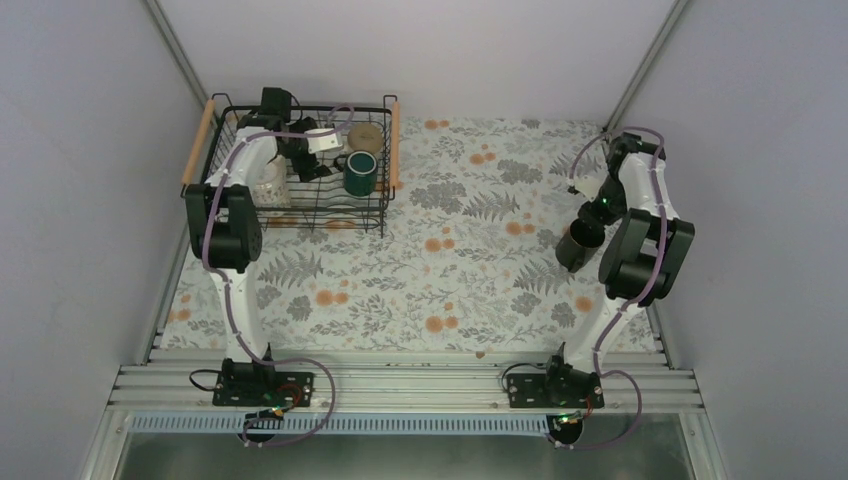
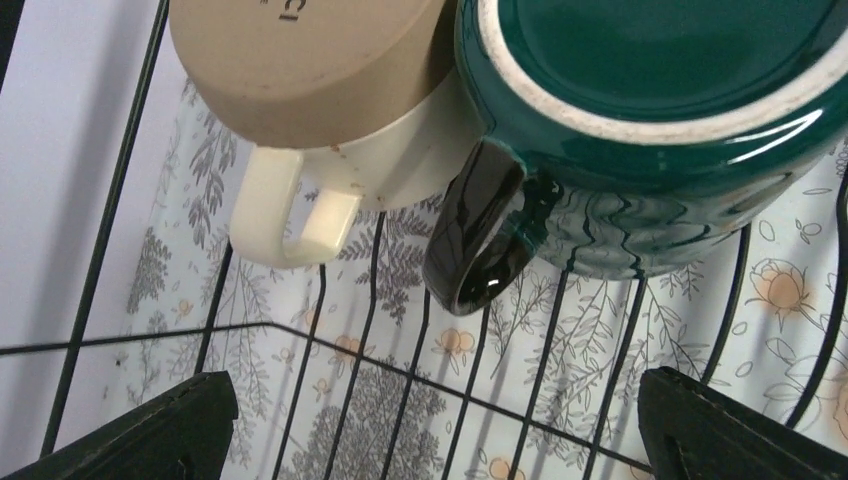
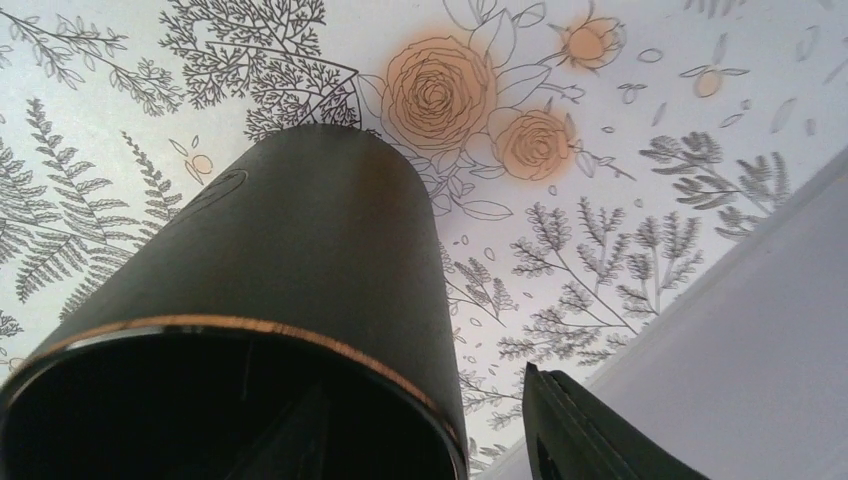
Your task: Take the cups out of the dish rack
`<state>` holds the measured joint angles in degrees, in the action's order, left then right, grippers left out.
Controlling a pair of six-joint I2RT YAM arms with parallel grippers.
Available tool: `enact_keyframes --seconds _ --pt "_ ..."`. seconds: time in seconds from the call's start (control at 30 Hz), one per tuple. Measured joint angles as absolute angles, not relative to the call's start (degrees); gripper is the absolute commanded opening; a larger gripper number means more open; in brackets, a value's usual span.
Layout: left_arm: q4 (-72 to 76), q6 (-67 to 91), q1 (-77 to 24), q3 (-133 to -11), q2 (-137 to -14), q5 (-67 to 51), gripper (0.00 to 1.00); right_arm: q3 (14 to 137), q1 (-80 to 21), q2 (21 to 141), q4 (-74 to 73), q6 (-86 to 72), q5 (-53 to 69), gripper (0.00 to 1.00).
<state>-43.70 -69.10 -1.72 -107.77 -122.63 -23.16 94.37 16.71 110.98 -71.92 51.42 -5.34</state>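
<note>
1. The left hand [image 2: 437, 385] hangs inside the dish rack [image 1: 320, 212] at the far left corner of the tabletop [image 1: 450, 290], its two fingers spread wide with only the wire floor between them.
2. Just ahead of that hand, a green mug [image 2: 650, 100] and a cream mug [image 2: 300, 70] sit side by side in the rack with their bases turned toward the wrist camera. Their handles point back at the fingers.
3. A pale mug [image 1: 268, 184] shows at the left end of the rack, mostly hidden under the left arm.
4. Well away on the right side of the flowered tabletop, near the wall, a dark mug [image 3: 290, 260] stands mouth up.
5. The right hand [image 3: 425, 385] is part open astride that mug's wall, one finger down inside the mouth and the other outside. A sliver of cloth shows between the outer finger and the mug, so the hand has hold of nothing.
</note>
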Motion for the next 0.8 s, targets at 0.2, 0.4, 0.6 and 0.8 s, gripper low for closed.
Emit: enact_keyframes --seconds 0.2,0.4,0.6,0.8 --pt "-45.8 -71.5 -1.8 -111.7 -125.4 -27.4 1.00 96.1 16.6 105.9 -72.3 51.4 -4.1 0.56" --pt "-52.2 -73.2 -2.6 -123.4 -132.3 -30.7 0.92 97.3 14.6 99.4 -72.8 50.5 -2.1 1.00" --pt "-59.5 -74.4 -4.4 -136.5 -141.3 -30.4 0.75 100.2 10.3 96.7 -73.2 49.5 3.4 1.00" --pt "-63.9 -74.6 -5.7 -142.9 -144.1 -28.3 0.68 103.7 8.2 95.9 -73.1 48.0 8.1 1.00"
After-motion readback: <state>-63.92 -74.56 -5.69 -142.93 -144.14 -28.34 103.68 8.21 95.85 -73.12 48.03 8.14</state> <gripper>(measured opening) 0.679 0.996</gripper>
